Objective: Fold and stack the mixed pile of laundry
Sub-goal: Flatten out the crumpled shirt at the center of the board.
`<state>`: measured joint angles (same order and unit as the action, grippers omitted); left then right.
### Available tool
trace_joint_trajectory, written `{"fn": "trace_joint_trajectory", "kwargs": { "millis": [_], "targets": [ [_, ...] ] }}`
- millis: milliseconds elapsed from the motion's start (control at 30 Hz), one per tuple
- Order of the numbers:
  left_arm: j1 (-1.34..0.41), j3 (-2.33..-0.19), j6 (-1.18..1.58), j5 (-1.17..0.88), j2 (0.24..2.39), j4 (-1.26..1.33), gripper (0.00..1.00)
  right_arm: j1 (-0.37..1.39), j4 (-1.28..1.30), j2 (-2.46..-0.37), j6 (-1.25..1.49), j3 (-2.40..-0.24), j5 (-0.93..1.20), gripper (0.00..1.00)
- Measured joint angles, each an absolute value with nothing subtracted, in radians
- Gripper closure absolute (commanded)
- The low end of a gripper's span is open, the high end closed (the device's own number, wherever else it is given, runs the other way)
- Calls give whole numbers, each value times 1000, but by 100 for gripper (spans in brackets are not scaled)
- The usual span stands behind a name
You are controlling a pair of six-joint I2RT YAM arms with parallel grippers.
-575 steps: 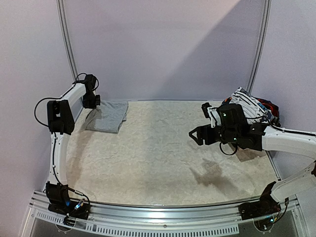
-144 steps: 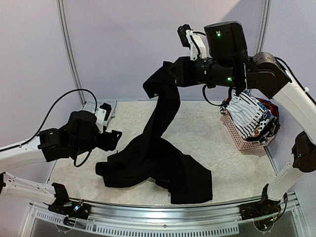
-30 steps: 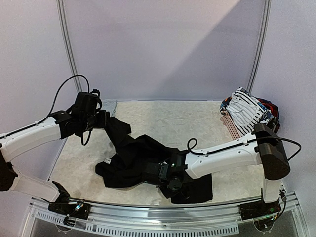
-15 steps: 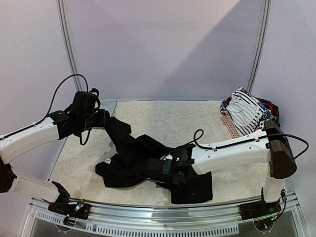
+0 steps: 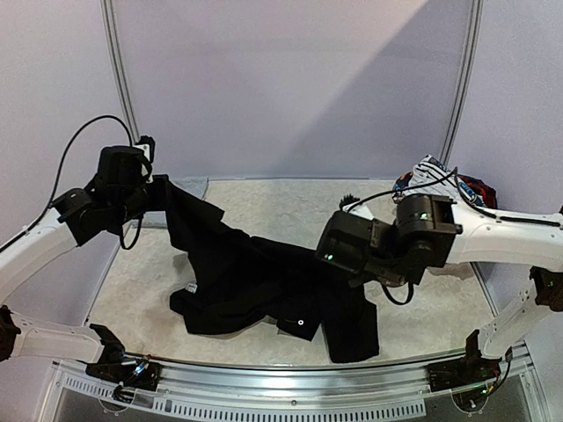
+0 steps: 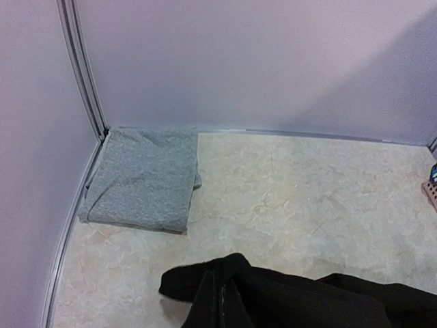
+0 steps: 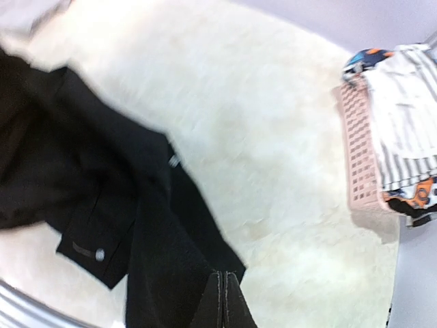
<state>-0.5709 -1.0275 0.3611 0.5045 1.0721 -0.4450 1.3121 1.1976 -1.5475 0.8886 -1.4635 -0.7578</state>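
Black trousers (image 5: 255, 286) higher than before, left gripper (image 5: 161, 191) and right gripper (image 5: 328, 258) clamped on them.

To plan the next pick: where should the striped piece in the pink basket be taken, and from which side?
Probably pinch its upper folds, coming from above. The striped piece bulges out over the perforated wall of the basket, and that wall would likely block a low approach from the side.
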Motion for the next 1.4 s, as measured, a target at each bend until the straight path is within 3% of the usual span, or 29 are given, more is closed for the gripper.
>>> {"fn": "trace_joint_trajectory", "kwargs": {
  "millis": [333,633,933,1400],
  "targets": [
    [-571,-1254,321,532,997,-533,100,1258,1200,-1370,817,-1607,-932,100],
    [-571,-1476,273,535,986,-599,100,1256,1040,-1230,569,-1681,-962,100],
    [-571,-1723,221,456,989,-606,100,1256,891,-1170,297,-1795,-794,100],
    [-571,-2234,126,280,1127,-650,100,1256,914,-1200,85,-2149,-623,100]
  ]
}}
